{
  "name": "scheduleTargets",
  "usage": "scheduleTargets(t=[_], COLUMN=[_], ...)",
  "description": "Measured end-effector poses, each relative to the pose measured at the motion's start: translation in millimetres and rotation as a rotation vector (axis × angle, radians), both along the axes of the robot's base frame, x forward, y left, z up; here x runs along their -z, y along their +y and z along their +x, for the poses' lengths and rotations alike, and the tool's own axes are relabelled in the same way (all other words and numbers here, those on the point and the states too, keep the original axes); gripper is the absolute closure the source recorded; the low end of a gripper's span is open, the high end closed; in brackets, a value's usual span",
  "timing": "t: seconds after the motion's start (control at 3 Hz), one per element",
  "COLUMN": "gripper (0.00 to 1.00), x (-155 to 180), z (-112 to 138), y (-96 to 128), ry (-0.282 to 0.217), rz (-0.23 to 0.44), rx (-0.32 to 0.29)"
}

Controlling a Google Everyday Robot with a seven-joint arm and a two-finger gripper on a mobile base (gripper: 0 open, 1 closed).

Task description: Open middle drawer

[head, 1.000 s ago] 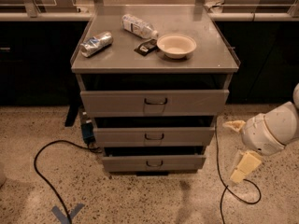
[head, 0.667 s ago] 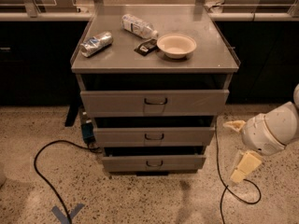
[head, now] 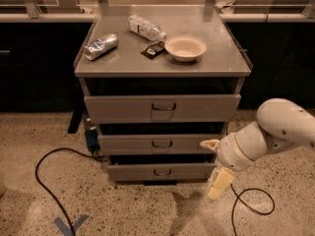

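Observation:
The grey metal cabinet (head: 231, 73) has three drawer fronts stacked. The middle drawer (head: 128, 144) is a wide low grey panel with a small dark wire handle (head: 161, 143), and it sits slightly out from the frame. My gripper (head: 215, 163) is at the cabinet's lower right, in front of the right ends of the middle and bottom drawers. It is open and holds nothing. One cream finger (head: 208, 144) is level with the middle drawer and the other (head: 220, 183) hangs near the floor. The gripper is well to the right of the handle.
The top drawer (head: 118, 109) has a dark wire handle; the bottom drawer (head: 128, 172) is lowest. On the cabinet lie a crushed can (head: 101, 46), a plastic bottle (head: 145, 28), a dark packet (head: 153, 49) and a white bowl (head: 185, 47). Black cables (head: 44, 181) run on the speckled floor.
My gripper and arm have moved left and slightly down, from clear of the cabinet's right side to in front of the drawers' right ends. The drawers have not moved.

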State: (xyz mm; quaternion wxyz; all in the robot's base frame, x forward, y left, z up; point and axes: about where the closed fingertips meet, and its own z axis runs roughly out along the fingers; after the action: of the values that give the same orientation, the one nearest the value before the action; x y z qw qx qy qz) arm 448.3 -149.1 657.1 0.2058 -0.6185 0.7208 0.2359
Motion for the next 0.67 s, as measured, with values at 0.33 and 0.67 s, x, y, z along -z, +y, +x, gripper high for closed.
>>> scheduleTargets(t=[0.33,0.67], gripper=[0.00,0.00], x=[29,57], z=[11,36], y=[32,35], ry=[-0.012,-0.033], rz=[0.021,0.009], rx=[-0.028,0.008])
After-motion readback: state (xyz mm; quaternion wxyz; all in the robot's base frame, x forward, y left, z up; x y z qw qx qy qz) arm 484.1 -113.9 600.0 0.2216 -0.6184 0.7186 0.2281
